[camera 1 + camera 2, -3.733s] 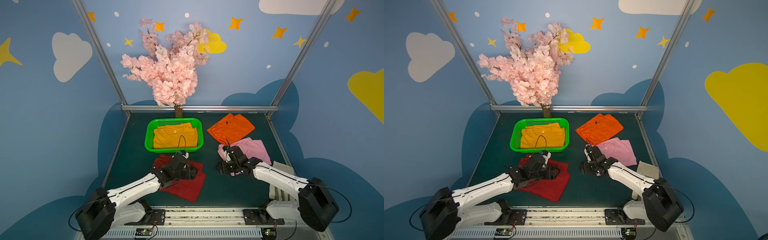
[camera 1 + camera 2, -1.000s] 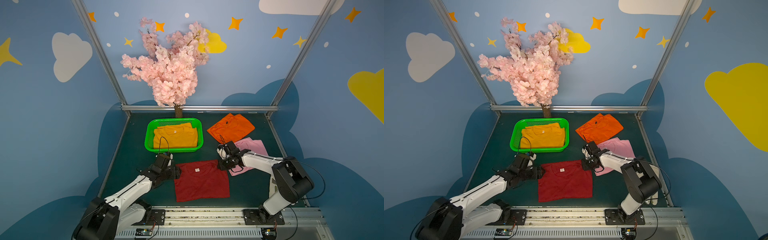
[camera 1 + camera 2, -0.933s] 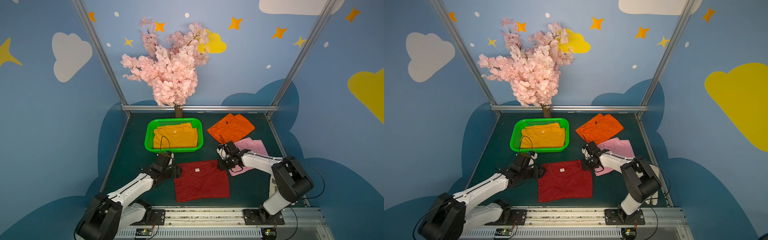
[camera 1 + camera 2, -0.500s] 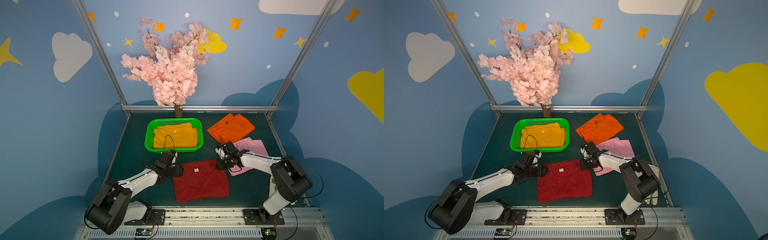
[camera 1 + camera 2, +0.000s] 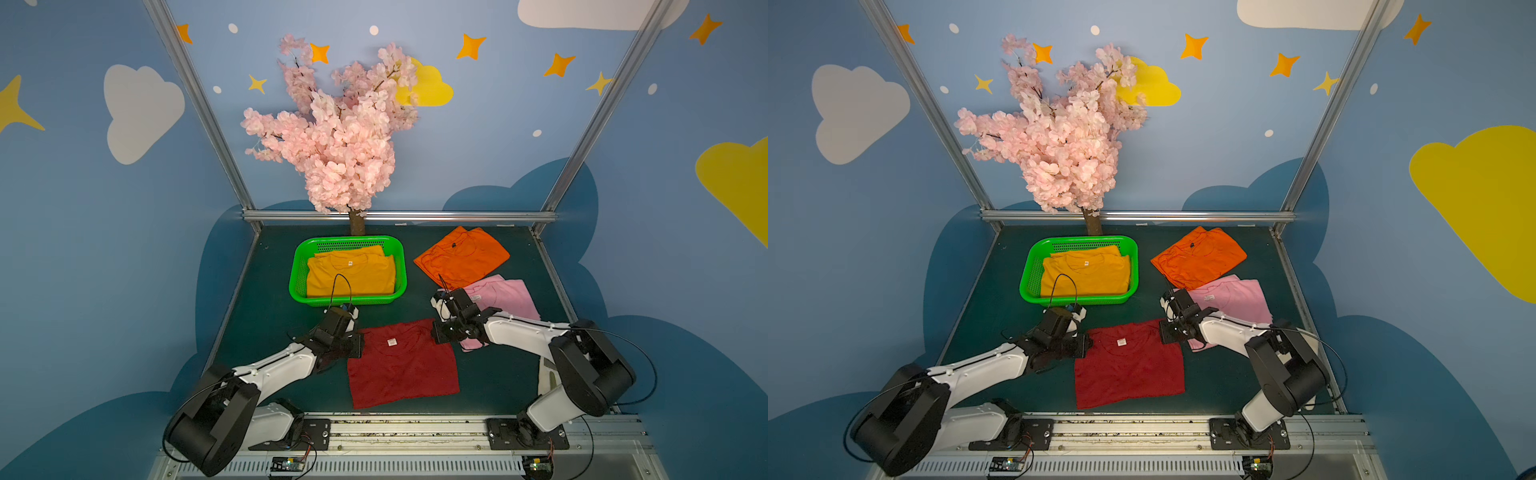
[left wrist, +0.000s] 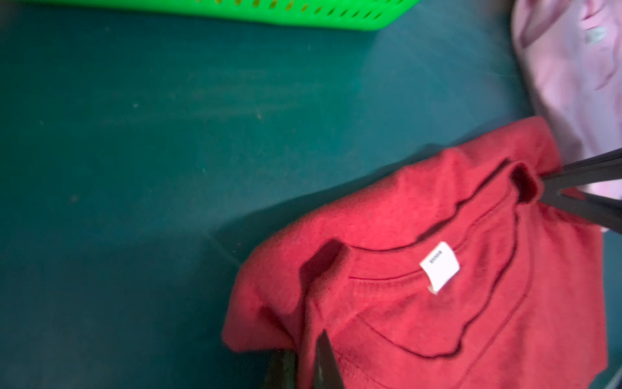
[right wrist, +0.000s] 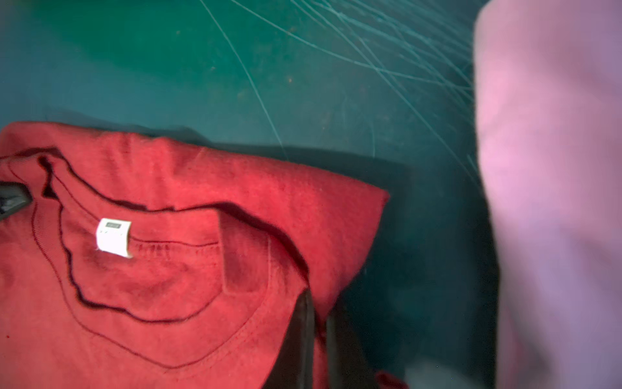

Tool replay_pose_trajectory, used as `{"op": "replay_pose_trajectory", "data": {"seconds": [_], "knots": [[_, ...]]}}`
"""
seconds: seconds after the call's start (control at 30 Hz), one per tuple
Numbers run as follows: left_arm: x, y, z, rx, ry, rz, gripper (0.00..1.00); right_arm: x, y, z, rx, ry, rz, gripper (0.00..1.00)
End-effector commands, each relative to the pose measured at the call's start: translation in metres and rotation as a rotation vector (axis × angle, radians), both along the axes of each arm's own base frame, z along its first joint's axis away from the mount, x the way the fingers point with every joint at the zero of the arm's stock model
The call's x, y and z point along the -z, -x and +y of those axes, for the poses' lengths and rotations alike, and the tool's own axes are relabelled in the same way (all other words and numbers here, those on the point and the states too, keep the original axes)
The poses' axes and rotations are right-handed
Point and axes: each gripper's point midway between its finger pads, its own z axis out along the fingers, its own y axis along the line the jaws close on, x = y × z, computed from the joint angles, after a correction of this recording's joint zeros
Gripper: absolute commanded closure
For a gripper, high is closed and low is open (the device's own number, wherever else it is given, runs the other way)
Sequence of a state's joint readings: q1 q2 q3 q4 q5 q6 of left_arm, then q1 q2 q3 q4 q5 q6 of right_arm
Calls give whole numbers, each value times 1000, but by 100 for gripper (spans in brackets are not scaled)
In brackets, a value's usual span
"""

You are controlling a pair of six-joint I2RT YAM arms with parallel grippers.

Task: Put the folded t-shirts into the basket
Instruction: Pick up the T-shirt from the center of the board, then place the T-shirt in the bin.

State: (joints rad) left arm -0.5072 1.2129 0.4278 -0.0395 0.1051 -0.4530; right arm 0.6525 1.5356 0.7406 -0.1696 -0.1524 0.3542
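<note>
Now the left gripper (image 5: pixel 357 345), spread 1 second ago, is pinching 1 collar-side corner of the red shirt (image 5: pixel 403 365) lying on the table (image 5: pixel 270 316) while the right gripper (image 5: pixel 436 336) is pinching the other, readying a 2-armed lift into the basket (image 5: pixel 345 300) just beyond.

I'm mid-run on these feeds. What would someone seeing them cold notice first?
The big pink blossom tree at the back centre, then the green basket in front of it holding the mustard t-shirt. Up front, the left end effector and the right end effector each pinch a far corner of the dark red t-shirt.
</note>
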Motion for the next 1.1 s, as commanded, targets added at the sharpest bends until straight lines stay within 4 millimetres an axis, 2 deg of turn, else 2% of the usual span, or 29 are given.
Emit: {"op": "replay_pose_trajectory", "data": {"seconds": [0.0, 0.2, 0.4, 0.53, 0.7, 0.83, 0.9, 1.07], "knots": [[-23, 5, 0, 10, 30, -45, 97, -35, -7, 3, -16, -45, -133, 100], [-95, 3, 8, -25, 114, -259, 97, -97, -4, 4, -49, -116, -297, 100], [-165, -3, 25, -68, 84, -410, 97, -167, 2, 13, -64, -194, -430, 100], [-205, -17, 34, -107, 43, -485, 97, -211, -1, 26, -77, -252, -513, 100], [-259, -45, 54, -179, -26, -595, 97, -255, -17, 44, -62, -319, -606, 100], [-285, -77, 72, -254, -86, -642, 97, -279, -39, 62, -22, -367, -657, 100], [-291, -93, 80, -280, -97, -642, 97, -287, -50, 73, -15, -378, -666, 100], [-288, -128, 100, -322, -129, -588, 97, -286, -77, 105, -20, -372, -646, 100]]}}
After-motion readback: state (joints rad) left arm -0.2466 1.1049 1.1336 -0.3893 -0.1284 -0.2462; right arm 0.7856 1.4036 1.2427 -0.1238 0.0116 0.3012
